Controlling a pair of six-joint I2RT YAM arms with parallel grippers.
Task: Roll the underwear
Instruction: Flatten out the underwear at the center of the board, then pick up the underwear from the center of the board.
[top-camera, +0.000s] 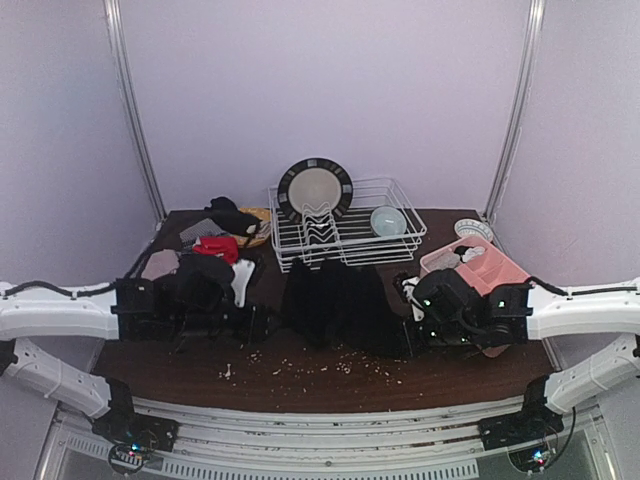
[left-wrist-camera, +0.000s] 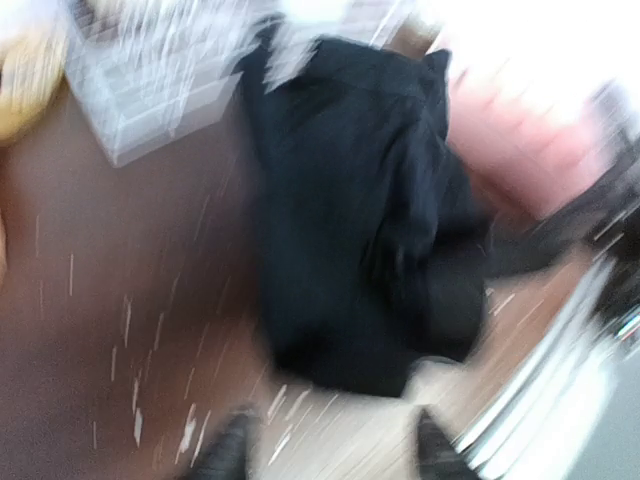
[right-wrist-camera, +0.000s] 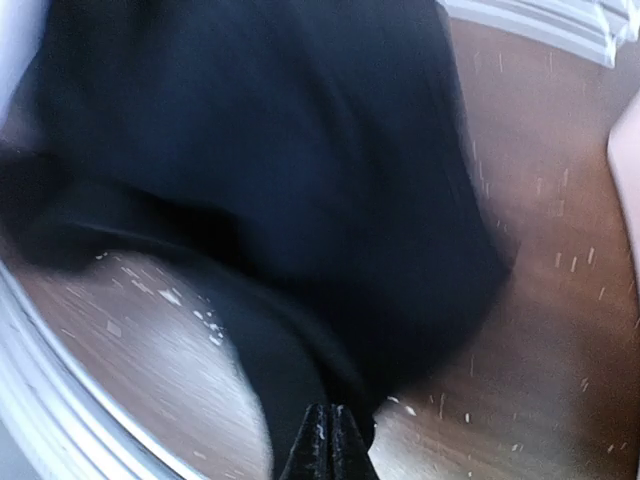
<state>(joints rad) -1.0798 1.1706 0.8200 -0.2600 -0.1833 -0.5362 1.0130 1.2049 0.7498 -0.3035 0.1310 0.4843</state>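
1. The black underwear (top-camera: 335, 305) lies crumpled at the middle of the desk (top-camera: 300, 385), just in front of the dish rack (top-camera: 345, 235), between both arms.
2. The right tool (right-wrist-camera: 322, 445): fingers together, clamped on the garment's edge.
3. The left tool (left-wrist-camera: 330, 455): fingers apart, empty, near the garment; view blurred.

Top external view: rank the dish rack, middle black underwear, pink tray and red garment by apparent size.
1. dish rack and black underwear: look alike, unranked
2. pink tray, partly hidden
3. red garment, smallest
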